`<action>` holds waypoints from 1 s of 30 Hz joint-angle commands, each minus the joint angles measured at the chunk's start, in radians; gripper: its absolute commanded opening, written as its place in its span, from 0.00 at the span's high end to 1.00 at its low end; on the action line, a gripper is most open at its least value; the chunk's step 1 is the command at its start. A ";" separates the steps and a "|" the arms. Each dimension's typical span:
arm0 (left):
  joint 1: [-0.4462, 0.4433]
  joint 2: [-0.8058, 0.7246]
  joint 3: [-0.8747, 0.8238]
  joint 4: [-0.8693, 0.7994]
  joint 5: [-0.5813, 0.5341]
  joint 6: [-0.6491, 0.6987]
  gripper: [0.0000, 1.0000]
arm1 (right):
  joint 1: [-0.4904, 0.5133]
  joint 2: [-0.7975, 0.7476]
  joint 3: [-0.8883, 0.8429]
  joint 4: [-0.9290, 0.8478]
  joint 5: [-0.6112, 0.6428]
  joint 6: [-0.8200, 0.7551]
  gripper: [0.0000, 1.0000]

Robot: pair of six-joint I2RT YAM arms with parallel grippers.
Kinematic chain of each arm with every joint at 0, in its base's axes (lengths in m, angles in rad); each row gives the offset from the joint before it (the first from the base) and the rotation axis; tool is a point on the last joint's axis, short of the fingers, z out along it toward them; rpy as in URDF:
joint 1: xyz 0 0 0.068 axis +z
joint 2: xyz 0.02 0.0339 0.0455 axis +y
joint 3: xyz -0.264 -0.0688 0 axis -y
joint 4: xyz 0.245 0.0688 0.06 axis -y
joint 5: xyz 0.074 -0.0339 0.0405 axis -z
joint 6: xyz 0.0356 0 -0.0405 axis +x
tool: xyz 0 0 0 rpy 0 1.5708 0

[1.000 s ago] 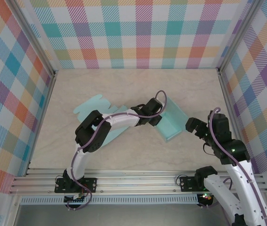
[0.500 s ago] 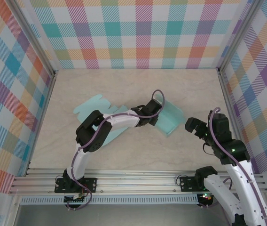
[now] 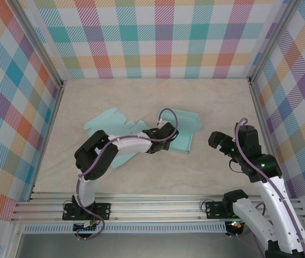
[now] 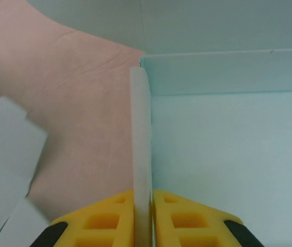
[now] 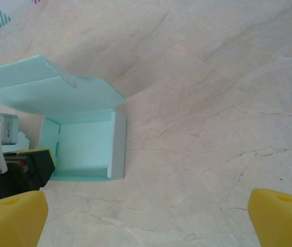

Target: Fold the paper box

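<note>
The mint paper box (image 3: 180,138) lies open on the table with its lid flap (image 3: 187,119) raised at the far side. My left gripper (image 3: 167,135) is shut on the box's thin left wall (image 4: 141,149), a yellow fingertip (image 4: 105,218) pressed against each face of it and the box floor (image 4: 228,154) to the right. In the right wrist view the box (image 5: 84,149) sits at the left with the left gripper (image 5: 17,167) beside it. My right gripper (image 3: 221,149) hangs open to the right of the box, its yellow fingertips (image 5: 12,216) wide apart over bare table.
A flat mint paper blank (image 3: 109,122) lies on the table left of the box, under the left arm; its pale edges (image 4: 2,154) show in the left wrist view. Metal frame rails (image 3: 158,207) run along the near edge, and plaid walls surround the marble tabletop (image 3: 142,97).
The left gripper closed on the box wall and dragged the box left and nearer, turning it square to the table. The right gripper shifted slightly left and stayed open.
</note>
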 commanded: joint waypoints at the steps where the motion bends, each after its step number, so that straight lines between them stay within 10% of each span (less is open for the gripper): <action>1: -0.015 -0.097 -0.063 -0.051 -0.048 -0.112 0.83 | -0.003 0.014 -0.026 0.056 -0.043 -0.017 0.00; 12: -0.007 -0.315 -0.157 0.064 0.030 -0.056 0.54 | -0.002 0.117 -0.084 0.220 -0.156 -0.108 0.00; 20: 0.190 -0.492 -0.228 0.236 0.227 0.264 0.31 | 0.000 0.211 -0.121 0.373 -0.189 -0.222 0.05; 30: 0.396 -0.341 -0.179 0.304 0.575 0.430 0.25 | 0.001 0.348 -0.079 0.500 -0.196 -0.366 0.09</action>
